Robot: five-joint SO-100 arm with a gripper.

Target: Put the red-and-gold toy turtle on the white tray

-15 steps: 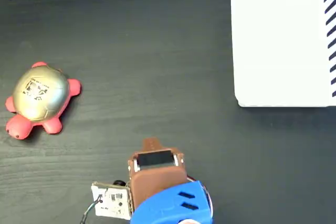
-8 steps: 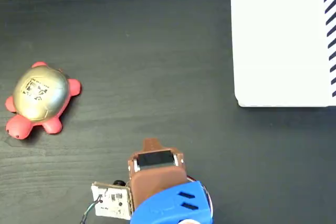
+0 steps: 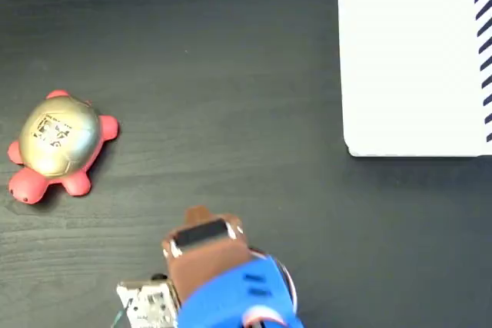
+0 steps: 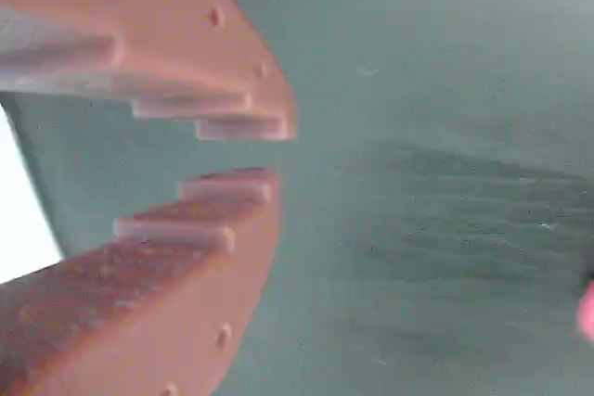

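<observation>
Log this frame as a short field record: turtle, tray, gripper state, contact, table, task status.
turtle: red-and-gold toy turtle upright on the table, far left in the fixed view
tray: white tray at upper right, nothing on it, partly cut off by the frame
gripper: gripper near the bottom centre of the fixed view; jaws nearly closed with a narrow gap, nothing between them
contact: none; gripper apart from turtle and tray
table: dark table
task status: turtle not yet picked up
</observation>
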